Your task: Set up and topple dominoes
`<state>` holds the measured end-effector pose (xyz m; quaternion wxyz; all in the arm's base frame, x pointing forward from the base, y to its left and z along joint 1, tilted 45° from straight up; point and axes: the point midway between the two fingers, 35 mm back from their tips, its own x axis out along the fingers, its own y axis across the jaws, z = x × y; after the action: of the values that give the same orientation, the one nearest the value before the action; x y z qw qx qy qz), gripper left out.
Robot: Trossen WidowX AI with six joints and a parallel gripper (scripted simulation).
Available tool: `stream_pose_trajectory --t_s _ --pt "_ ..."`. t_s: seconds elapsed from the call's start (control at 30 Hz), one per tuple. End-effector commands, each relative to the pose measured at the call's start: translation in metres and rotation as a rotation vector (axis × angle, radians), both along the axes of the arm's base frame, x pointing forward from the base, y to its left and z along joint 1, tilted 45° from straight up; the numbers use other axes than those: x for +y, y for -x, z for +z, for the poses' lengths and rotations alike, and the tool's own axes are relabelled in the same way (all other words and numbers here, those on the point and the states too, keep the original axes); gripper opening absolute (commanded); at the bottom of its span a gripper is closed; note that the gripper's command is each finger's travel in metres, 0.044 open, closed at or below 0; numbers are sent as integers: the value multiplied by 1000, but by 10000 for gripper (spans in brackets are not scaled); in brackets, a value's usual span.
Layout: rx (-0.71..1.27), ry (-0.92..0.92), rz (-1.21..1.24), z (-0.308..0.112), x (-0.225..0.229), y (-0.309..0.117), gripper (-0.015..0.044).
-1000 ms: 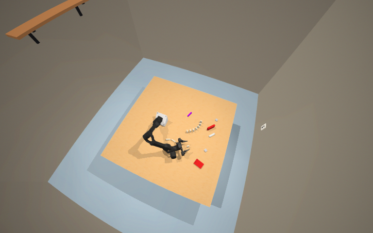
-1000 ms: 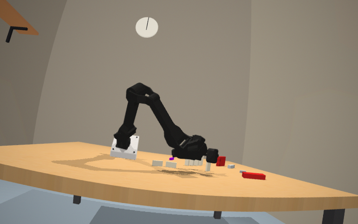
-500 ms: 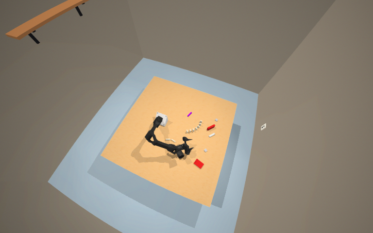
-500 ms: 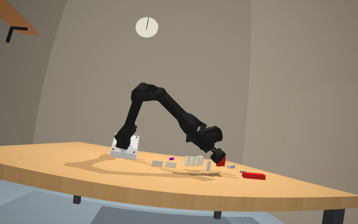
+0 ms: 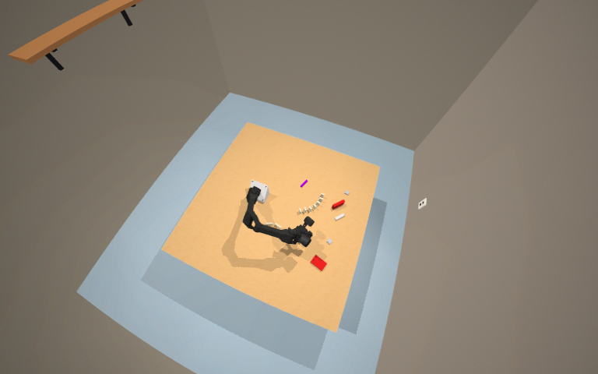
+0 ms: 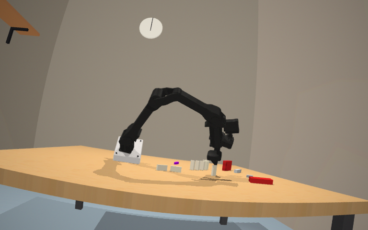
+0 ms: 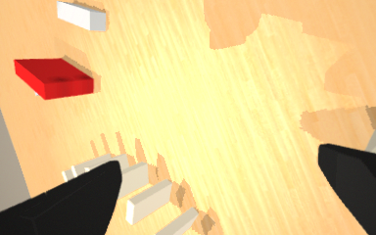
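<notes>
A curved row of several cream dominoes (image 5: 314, 206) (image 6: 197, 165) (image 7: 152, 200) stands upright, partly hidden by a finger in the wrist view. One separate domino (image 6: 213, 170) stands upright, apart from the row, just under the fingers in the exterior view. My gripper (image 6: 215, 163) (image 7: 216, 162) is open and empty and points down, its fingers wide apart. Two more pale dominoes lie on the table nearer the arm's base, one (image 6: 162, 167) beside the other (image 6: 176, 169). The arm partly hides them in the top view.
A red block (image 5: 338, 204) (image 6: 227, 165) (image 7: 54, 73) and a white block (image 5: 339, 216) (image 6: 237, 170) (image 7: 75, 16) are beyond the row. A flat red block (image 5: 318, 262) (image 6: 260, 180), small grey pieces (image 5: 329, 241) (image 5: 346, 192) and a purple stick (image 5: 304, 183) (image 6: 176, 163) also lie on the table.
</notes>
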<state>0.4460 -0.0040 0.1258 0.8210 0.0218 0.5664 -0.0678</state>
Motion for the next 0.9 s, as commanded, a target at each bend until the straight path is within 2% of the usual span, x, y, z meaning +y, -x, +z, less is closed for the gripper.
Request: stream_pose_trajectory --t_s 0.0,0.1,0.67,0.87 --pt "-46 447 -676 44 -3 16 440" --pt "-92 480 -742 49 -3 16 440" --pt "-92 480 -742 49 -3 16 440" --pt "-93 479 -743 31 -21 11 440"
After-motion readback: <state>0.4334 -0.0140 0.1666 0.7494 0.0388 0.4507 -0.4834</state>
